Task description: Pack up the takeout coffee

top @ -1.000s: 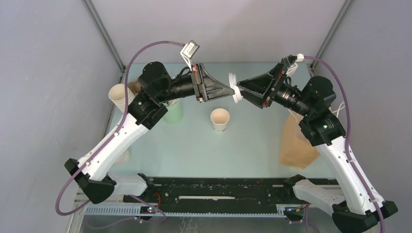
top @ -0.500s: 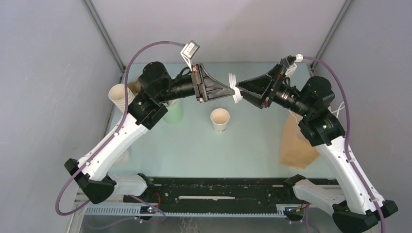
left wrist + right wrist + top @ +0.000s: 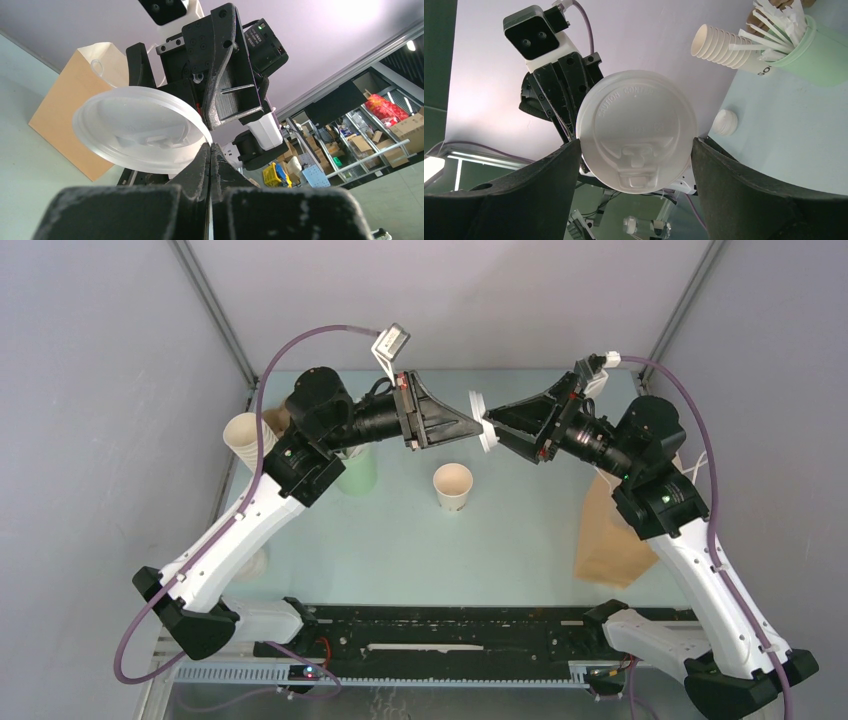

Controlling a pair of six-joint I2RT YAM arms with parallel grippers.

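Top external view: nearest the arm bases, a brown paper bag (image 3: 610, 535) is standing upright on the right side of the table (image 3: 520, 540). Mid-table, the paper cup (image 3: 452, 485) is standing upright and open-topped, with neither arm touching it. To its left, a pale green cup (image 3: 824, 60) holding white sticks is standing beside a stack of cream cups (image 3: 240, 440). Beyond and above the paper cup, the white lid (image 3: 479, 400) is hanging on edge in mid-air between both arms. The left gripper (image 3: 478, 425) is pinching the lid's rim with its jaws fully together. The right gripper (image 3: 492, 430) is holding its jaws wide, one finger pressing each opposite edge.
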